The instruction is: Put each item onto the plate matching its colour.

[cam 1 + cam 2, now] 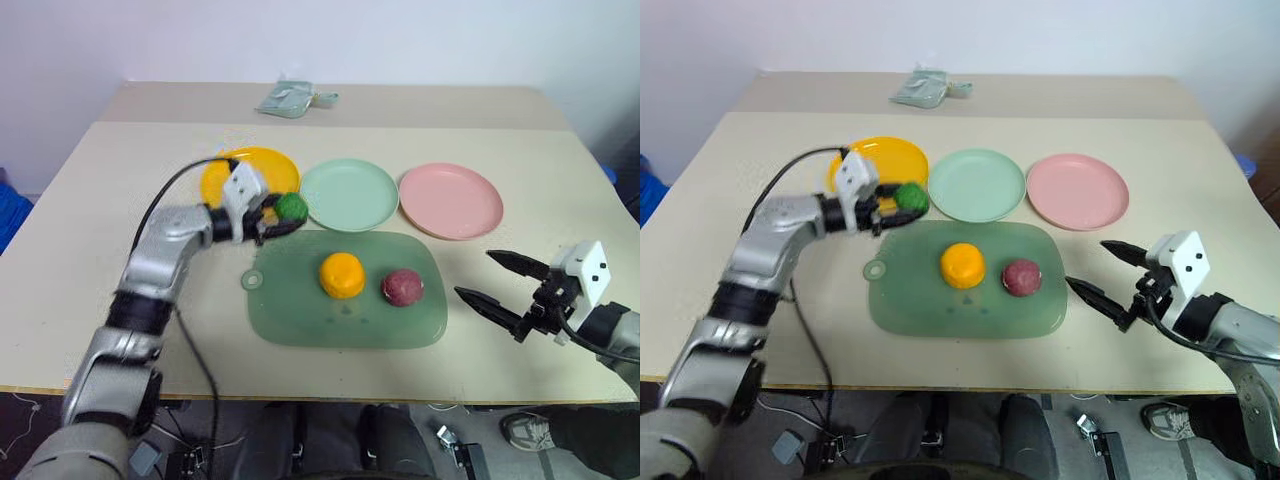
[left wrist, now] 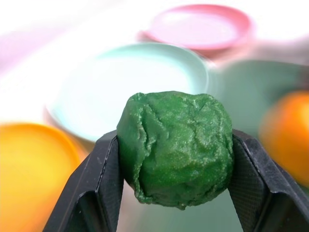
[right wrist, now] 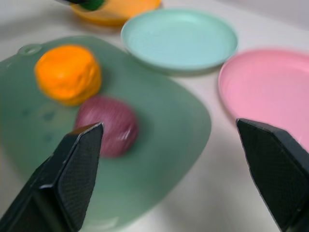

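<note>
The left gripper [image 1: 277,213] has its 2 fingers clamped on the bumpy green item [image 1: 291,207], 1 on each flank as the left wrist view shows, and it hangs between the yellow plate [image 1: 247,170] and the mint green plate [image 1: 349,193], just above the far edge of the translucent board [image 1: 345,290]. The step in hand, as I judge it, is carrying that ball to the mint green plate, which lies at about 2 o'clock from the ball. To do it well, keep the squeeze even so the lumpy ball does not roll out, travel high enough to clear the plate's rim, bring it over the plate's middle, lower until it nearly rests, then release. The right gripper [image 1: 503,285] sits spread wide at 3 o'clock from the board, holding nothing. The orange-yellow item [image 1: 341,275] and the maroon item [image 1: 402,287] lie on the board, near each other, the maroon at 3 o'clock from the orange; the pink plate [image 1: 451,200] stands bare at 1 o'clock from it.
</note>
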Available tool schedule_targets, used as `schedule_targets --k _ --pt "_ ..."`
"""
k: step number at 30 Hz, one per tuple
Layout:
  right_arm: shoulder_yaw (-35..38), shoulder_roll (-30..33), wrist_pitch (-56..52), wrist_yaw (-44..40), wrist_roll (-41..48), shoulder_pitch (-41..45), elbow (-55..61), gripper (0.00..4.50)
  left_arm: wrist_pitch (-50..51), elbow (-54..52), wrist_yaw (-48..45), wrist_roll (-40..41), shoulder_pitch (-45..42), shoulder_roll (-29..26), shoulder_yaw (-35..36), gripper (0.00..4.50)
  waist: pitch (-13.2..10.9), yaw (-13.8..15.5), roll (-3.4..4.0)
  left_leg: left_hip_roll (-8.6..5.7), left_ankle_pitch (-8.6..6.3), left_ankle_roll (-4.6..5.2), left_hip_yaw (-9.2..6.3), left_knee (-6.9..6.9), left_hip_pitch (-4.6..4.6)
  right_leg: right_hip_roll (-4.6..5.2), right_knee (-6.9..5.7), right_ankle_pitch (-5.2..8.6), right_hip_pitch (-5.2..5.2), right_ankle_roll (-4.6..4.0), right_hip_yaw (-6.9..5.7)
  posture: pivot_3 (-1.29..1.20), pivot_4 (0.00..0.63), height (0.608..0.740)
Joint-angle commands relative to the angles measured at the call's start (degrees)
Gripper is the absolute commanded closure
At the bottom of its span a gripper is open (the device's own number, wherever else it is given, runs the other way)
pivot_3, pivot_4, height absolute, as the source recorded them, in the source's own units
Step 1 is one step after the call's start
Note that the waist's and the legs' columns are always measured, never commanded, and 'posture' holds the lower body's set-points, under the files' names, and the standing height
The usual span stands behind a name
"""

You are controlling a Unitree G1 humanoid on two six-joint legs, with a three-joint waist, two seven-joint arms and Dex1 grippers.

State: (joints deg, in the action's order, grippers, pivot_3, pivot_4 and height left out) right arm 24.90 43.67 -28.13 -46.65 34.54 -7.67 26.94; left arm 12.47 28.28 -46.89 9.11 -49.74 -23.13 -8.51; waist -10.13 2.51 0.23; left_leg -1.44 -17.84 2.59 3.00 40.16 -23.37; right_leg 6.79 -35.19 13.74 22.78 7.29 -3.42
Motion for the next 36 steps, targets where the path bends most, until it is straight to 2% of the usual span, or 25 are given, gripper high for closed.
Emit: schedule_targets --k 1,2,3,5,6,9,11,13,16,19,22,26,29,33,36 --pt "-1.34 -0.58 1.53 0.76 -1.00 1.28 0.07 0.00 -5.44 13.87 4.77 -4.70 -7.23 5.28 -1.43 2.08 -0.01 -0.12 -0.04 -0.03 -0.02 0.04 0.00 0.00 0.00 0.01 -0.01 0.03 -0.03 0.05 0.00 0.00 0.150 0.740" --pt "-1.60 -0.66 1.63 1.03 -1.09 1.59 0.14 0.00 -6.34 16.99 4.59 -4.86 -9.03 6.63 -1.21 2.08 -0.01 -0.25 -0.04 -0.03 -0.04 0.06 0.01 0.00 -0.03 0.01 -0.02 0.04 -0.01 0.07 0.00 0.00 0.150 0.740" --pt "-1.71 -0.73 1.72 1.31 -1.12 1.80 0.24 0.00 -7.05 19.32 4.34 -4.96 -10.31 7.52 -0.92 1.12 -0.02 -0.39 -0.05 -0.03 -0.06 0.10 0.04 -0.05 -0.07 0.01 -0.02 0.04 0.03 0.09 0.00 0.00 0.150 0.740" --pt "-1.73 -0.90 1.72 1.93 -1.05 1.89 0.75 0.00 -8.73 22.78 3.46 -5.20 -12.12 8.67 -0.39 0.23 -0.06 -0.64 -0.11 -0.02 -0.09 0.15 0.13 -0.10 -0.14 0.01 -0.01 0.06 0.17 0.13 0.01 0.00 0.150 0.740" --pt "-1.63 -0.97 1.69 2.15 -0.95 1.59 1.22 0.00 -9.44 23.71 3.45 -5.32 -12.63 8.89 -0.05 0.03 -0.06 -0.68 -0.12 0.00 -0.08 0.14 0.17 -0.12 -0.18 0.01 -0.02 0.06 0.24 0.13 0.02 0.00 0.150 0.740" --pt "-1.19 -1.28 1.57 2.84 -0.71 0.26 2.47 0.00 -9.31 22.58 0.86 -2.56 -12.62 8.28 2.71 0.03 -0.07 -0.48 -0.12 0.04 -0.06 0.09 0.17 -0.09 -0.18 0.01 -0.01 0.07 0.25 0.14 0.01 0.00 0.150 0.740" --pt "-0.81 -1.50 1.52 3.20 -0.57 -0.83 3.17 0.00 -6.75 17.18 -3.29 1.48 -10.61 6.95 5.62 0.03 -0.07 -0.45 -0.13 0.05 -0.04 0.06 0.16 -0.03 -0.17 0.01 0.00 0.07 0.25 0.13 0.01 0.00 0.150 0.740" --pt "-0.14 -1.55 1.33 3.27 -0.18 -1.79 3.66 0.00 -4.02 7.77 -9.51 5.28 -6.17 4.84 6.39 0.03 -0.06 -0.48 -0.12 0.07 -0.04 0.05 0.15 -0.02 -0.17 0.02 -0.02 0.07 0.26 0.13 0.03 0.00 0.150 0.740" --pt "1.02 -1.15 0.37 2.71 1.23 -2.94 4.20 0.00 2.82 -9.53 -19.90 10.48 2.58 -0.14 3.66 0.03 -0.03 -0.64 -0.06 0.08 -0.04 0.03 0.15 -0.05 -0.16 0.03 -0.05 0.07 0.28 0.12 0.07 0.00 0.150 0.740" --pt "1.54 0.04 -0.71 1.33 2.19 -3.88 4.22 0.00 3.75 -20.87 -25.50 8.60 9.18 -4.77 -2.32 0.03 -0.02 -0.42 -0.04 0.08 -0.03 0.01 0.13 -0.04 -0.14 0.03 -0.04 0.07 0.24 0.11 0.08 0.00 0.150 0.740" --pt "1.37 1.04 -1.36 -0.20 2.76 -4.56 4.50 0.00 0.99 -23.29 -25.52 3.15 11.14 -5.99 -7.59 0.03 -0.03 0.08 -0.05 0.04 -0.03 0.01 0.00 0.07 -0.05 0.03 0.01 0.07 0.01 0.10 0.05 0.00 0.150 0.740" --pt "0.70 1.13 -1.09 -0.06 2.03 -4.11 4.13 0.00 1.32 -24.07 -25.77 2.14 11.82 -4.79 -10.43 0.03 -0.02 -0.31 -0.04 0.02 -0.05 0.03 -0.09 0.11 -0.01 0.03 0.00 0.07 -0.04 0.07 0.10 0.00 0.150 0.740" --pt "0.23 0.84 -0.75 0.34 1.43 -3.80 4.10 0.00 1.29 -23.10 -24.98 0.22 11.58 -4.86 -11.92 0.83 -0.01 -0.43 -0.03 0.04 -0.04 0.03 -0.08 0.05 -0.01 0.01 -0.01 0.08 0.02 0.07 0.12 0.00 0.150 0.740" --pt "0.06 0.36 -0.70 0.97 1.37 -3.76 4.56 0.00 1.52 -22.29 -23.32 0.41 11.59 -4.52 -10.54 2.72 0.02 -0.28 0.01 0.04 -0.04 0.03 -0.04 0.05 0.02 0.01 -0.01 0.07 -0.01 0.08 0.12 0.00 0.150 0.740" --pt "0.12 0.10 -0.33 1.48 1.14 -3.52 4.47 0.00 4.98 -22.04 -20.46 4.45 11.30 -4.14 -5.19 2.72 0.02 -0.31 0.00 0.04 -0.05 0.05 -0.07 0.07 0.02 0.01 -0.01 0.07 -0.03 0.08 0.12 0.00 0.150 0.740"
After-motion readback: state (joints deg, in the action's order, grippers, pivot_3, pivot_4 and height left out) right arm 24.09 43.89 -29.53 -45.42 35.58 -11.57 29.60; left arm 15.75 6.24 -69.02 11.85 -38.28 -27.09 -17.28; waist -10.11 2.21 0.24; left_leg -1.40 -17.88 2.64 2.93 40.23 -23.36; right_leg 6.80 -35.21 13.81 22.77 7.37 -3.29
